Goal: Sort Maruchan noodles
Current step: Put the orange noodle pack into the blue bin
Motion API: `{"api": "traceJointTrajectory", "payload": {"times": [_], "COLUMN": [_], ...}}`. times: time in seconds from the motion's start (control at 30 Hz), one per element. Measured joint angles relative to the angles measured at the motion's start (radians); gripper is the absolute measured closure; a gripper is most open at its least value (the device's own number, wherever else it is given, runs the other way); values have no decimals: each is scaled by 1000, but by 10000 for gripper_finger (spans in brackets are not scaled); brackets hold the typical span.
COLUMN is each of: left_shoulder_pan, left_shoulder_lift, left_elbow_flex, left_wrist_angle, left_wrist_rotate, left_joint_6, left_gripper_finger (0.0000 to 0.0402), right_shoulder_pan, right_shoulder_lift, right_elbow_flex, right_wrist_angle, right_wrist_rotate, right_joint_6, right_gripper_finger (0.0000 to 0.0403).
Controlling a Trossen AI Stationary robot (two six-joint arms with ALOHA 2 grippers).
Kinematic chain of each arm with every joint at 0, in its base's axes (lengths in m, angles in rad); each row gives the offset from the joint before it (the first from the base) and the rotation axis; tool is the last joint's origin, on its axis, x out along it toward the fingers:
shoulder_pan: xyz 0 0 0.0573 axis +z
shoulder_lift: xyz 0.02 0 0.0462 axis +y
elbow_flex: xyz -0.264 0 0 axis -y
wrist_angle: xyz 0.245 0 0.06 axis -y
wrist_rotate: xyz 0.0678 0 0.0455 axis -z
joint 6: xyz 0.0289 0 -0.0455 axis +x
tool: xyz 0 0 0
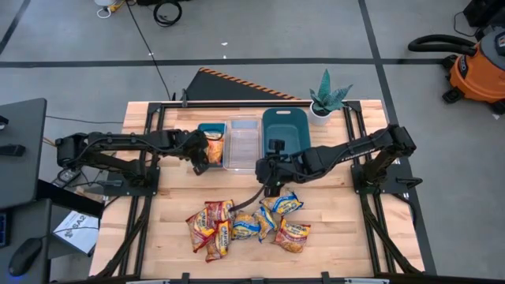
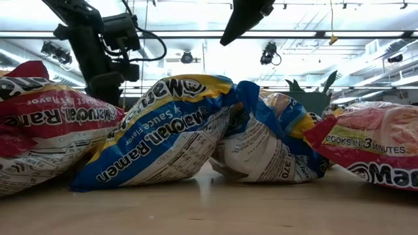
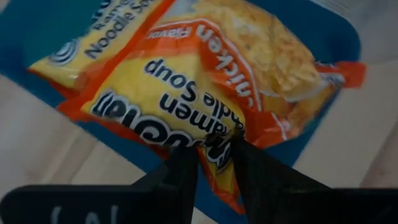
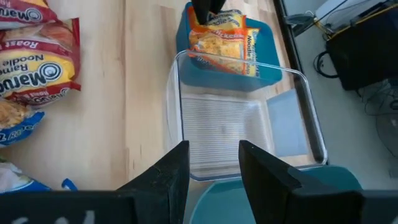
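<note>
Sorting has barely begun: left gripper point(image 3: 214, 155) pinches one crinkly orange noodle packet point(image 3: 205, 81) over the small teal bin point(image 1: 207, 128); right gripper point(image 4: 213, 163), fingers parted and empty, hovers by the clear plastic bin point(image 4: 239, 127); the mixed packet heap point(image 1: 245, 225) remains.

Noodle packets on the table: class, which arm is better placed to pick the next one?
Right. Its hand is open and hangs over the clear plastic bin, beside the pile of packets. The left hand is shut on an orange packet over the small teal bin.
</note>
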State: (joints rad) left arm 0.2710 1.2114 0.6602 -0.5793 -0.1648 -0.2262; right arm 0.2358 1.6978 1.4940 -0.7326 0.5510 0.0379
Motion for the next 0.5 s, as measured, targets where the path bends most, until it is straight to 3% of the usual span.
{"api": "traceJointTrajectory", "payload": {"times": [0.23,0.5], "left_shoulder_pan": [-1,-44], "left_shoulder_lift": [-3,-9], "left_elbow_flex": [68,136], "left_wrist_angle": [-63,-191], "left_wrist_rotate": [7,6], "left_joint_6": [33,73], "left_gripper_finger": [294,294], "right_shoulder_pan": [17,28], "right_shoulder_lift": [0,0], "right_elbow_flex": [0,-14], "right_wrist_angle": [-1,49], "right_wrist_rotate": [-10,-259], "right_joint_6": [50,113], "right_gripper_finger": [259,259]}}
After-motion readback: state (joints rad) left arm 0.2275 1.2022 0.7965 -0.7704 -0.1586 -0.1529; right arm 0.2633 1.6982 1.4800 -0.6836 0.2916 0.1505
